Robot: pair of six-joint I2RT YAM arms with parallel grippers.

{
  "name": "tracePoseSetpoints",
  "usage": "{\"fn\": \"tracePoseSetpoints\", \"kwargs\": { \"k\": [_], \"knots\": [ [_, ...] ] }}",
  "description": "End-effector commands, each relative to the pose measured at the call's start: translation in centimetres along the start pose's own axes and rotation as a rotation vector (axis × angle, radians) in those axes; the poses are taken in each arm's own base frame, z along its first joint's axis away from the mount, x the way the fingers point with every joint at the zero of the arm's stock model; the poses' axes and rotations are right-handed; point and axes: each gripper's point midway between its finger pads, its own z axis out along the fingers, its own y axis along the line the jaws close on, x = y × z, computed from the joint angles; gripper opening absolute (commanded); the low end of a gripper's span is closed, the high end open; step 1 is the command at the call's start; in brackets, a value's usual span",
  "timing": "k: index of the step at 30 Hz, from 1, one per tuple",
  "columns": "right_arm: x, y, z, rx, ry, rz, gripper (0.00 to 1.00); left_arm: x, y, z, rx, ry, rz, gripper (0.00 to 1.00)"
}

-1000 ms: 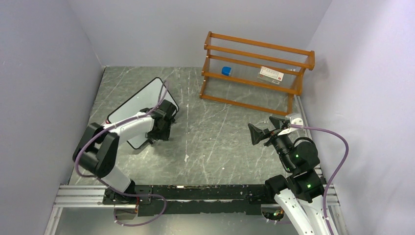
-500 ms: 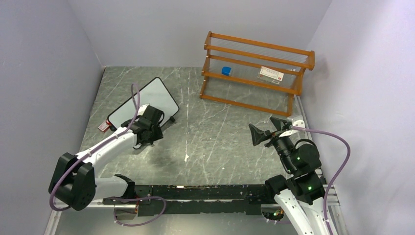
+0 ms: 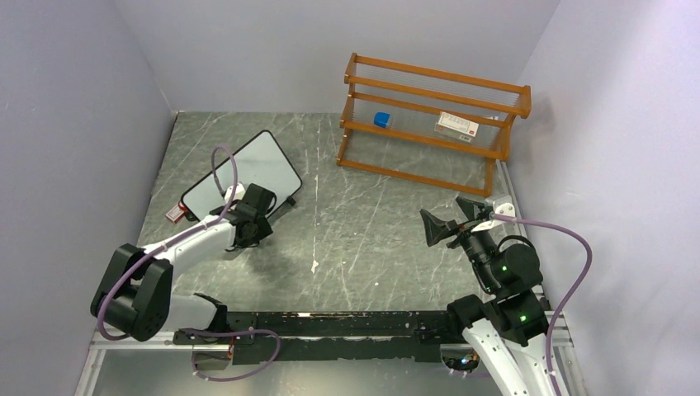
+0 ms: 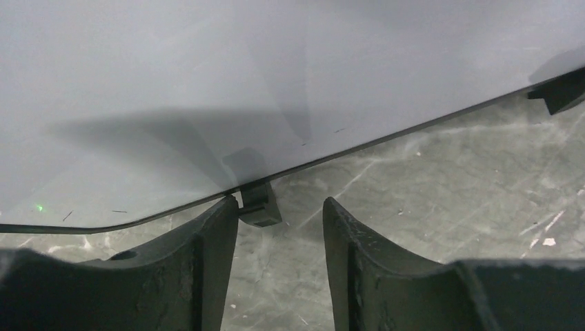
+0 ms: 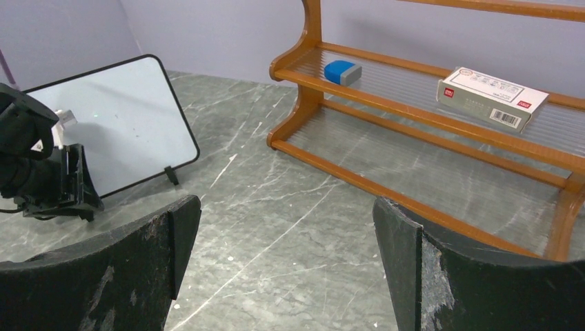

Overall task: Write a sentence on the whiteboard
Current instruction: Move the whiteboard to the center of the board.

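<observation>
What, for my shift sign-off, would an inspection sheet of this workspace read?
Surface: grey marbled table, scratched, with a few white specks.
Job's things: whiteboard propped tilted on black feet at far left. It is blank, so the sentence: nothing seen.
Clutter: orange rack holding a blue block and a white box; small red-and-white item by the whiteboard's left corner.
Grippers: left pincer at the whiteboard's lower edge, jaws apart, a black foot between them; right pincer wide open, empty.
Cables: purple cables loop off both arms.
Surroundings: plain lilac walls on three sides; metal rail at the near edge.
</observation>
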Motion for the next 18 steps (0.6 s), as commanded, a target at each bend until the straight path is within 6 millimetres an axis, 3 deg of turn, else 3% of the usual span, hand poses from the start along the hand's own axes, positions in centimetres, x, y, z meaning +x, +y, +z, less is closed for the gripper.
{"fn": "tracePoseSetpoints", "kwargs": {
  "k": [1, 8, 13, 18],
  "knots": [
    [-0.5, 0.2, -0.1, -0.013, -0.032, -0.006, 1.00, -1.2, 0.3, 0.8, -0.029, -0.076, -0.043, 0.49],
    [-0.6, 0.3, -0.1, -0.015, -0.035, -0.006, 1.00, -0.4, 0.2, 1.1, -0.009, -0.049, 0.007, 0.22],
    [-0.6, 0.2, -0.1, -0.014, -0.039, -0.006, 1.00, 1.5, -1.1, 0.3, 0.054, -0.011, 0.090, 0.06],
    [-0.5, 0.2, -0.1, -0.014, -0.036, -0.006, 1.00, 4.7, -4.1, -1.6, 0.133, 0.019, 0.188, 0.05]
  ]
}}
